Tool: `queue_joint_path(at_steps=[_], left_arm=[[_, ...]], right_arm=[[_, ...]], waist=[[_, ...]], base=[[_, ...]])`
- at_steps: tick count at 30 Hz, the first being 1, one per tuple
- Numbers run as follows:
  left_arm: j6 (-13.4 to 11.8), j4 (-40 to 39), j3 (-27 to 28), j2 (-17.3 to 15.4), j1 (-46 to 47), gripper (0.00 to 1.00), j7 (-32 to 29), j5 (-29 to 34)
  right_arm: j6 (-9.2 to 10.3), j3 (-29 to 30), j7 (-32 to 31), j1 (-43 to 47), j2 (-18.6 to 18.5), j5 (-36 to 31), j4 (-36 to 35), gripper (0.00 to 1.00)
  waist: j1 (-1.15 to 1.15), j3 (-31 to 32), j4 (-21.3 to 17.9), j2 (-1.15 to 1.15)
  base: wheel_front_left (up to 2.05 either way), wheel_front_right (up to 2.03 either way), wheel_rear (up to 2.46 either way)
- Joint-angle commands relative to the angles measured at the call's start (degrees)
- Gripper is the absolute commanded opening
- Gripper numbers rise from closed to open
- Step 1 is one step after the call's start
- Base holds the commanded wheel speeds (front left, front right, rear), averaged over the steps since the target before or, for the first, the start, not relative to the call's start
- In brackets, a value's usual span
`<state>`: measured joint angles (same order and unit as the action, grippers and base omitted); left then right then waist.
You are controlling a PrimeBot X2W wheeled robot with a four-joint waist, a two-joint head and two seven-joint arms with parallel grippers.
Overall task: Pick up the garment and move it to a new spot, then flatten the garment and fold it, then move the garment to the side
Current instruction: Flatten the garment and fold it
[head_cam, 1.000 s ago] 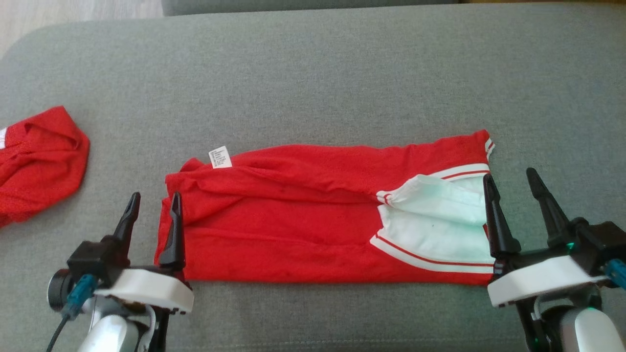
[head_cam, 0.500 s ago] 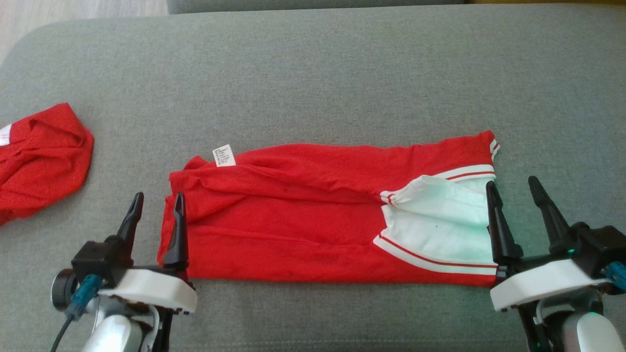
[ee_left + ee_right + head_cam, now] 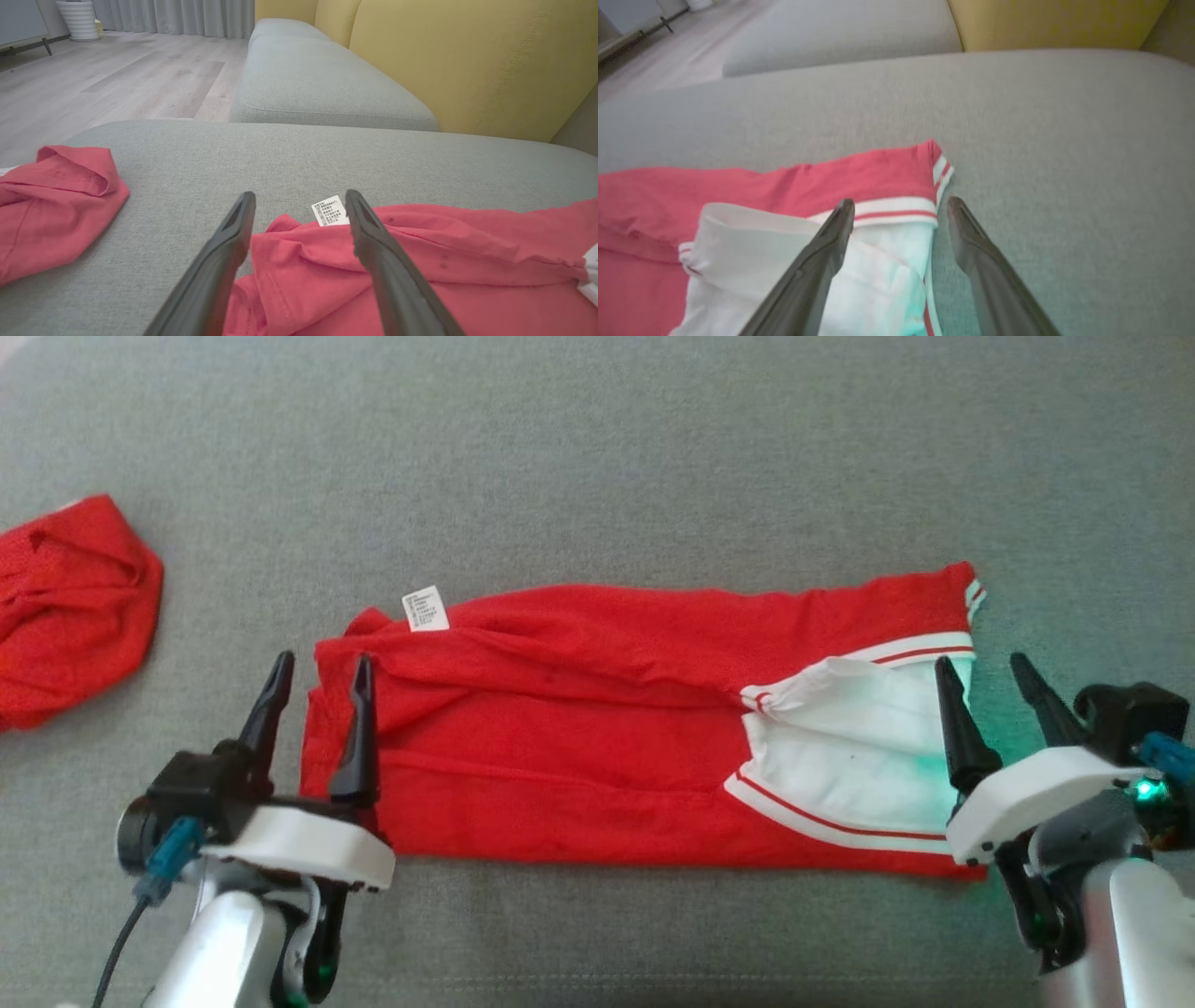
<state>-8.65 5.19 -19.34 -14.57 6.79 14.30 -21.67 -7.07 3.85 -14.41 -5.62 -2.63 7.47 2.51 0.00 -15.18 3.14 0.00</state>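
Both tools have been eased forward along the red garment (image 3: 579,737), and the head camera tipped lower. The garment is laid flat on a grey sofa cushion (image 3: 597,476). The left tool (image 3: 322,658) is held wide open and empty astride the garment's left end, near its white label (image 3: 425,609); the right tool (image 3: 979,659), likewise open and empty, is set astride the white-trimmed right end. A second red cloth (image 3: 65,607) is crumpled left of the garment. Beyond, a yellow backrest (image 3: 467,60) and pale wood floor (image 3: 117,79) are seen.
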Motion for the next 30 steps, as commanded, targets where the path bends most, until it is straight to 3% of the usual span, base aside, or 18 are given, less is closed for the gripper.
queue_joint_path(at_steps=[1, 20, 21, 23, 30], left_arm=[[0.49, -1.23, 2.19, -0.48, 2.44, 1.0, 0.7, 0.7], [3.59, -0.25, 4.57, 2.15, 4.66, 1.0, 0.7, 2.5], [3.8, -0.17, 4.69, 2.3, 4.78, 1.0, 0.7, 2.6], [4.16, 0.01, 4.99, 2.6, 4.92, 1.0, 0.7, 2.78], [5.1, 0.54, 6.39, 3.62, 4.93, 1.0, 0.7, 3.5]], right_arm=[[-0.42, -0.71, -1.67, -0.77, -0.25, 0.99, -1.41, 1.0], [-0.42, 1.36, -21.75, 4.21, -0.25, 9.0, -9.9, 1.0], [-0.42, 1.63, -22.18, 4.18, -0.25, 9.09, -10.11, 0.86], [-0.42, 2.18, -22.86, 4.11, -0.25, 9.36, -10.15, 0.0], [-0.42, 2.77, -22.2, 3.66, -0.25, 9.5, -11.49, 0.0]], waist=[[0.0, -1.01, 0.56, 0.0], [0.0, -5.44, 0.78, 0.0], [0.0, -5.59, 0.84, 0.0], [0.0, -5.71, 0.94, 0.0], [0.0, -5.75, 1.01, 0.0]], base=[[0.0, 0.0, 0.0], [0.0, 0.0, 0.0], [0.0, 0.0, 0.0], [0.0, 0.0, 0.0], [0.0, 0.0, 0.0]])
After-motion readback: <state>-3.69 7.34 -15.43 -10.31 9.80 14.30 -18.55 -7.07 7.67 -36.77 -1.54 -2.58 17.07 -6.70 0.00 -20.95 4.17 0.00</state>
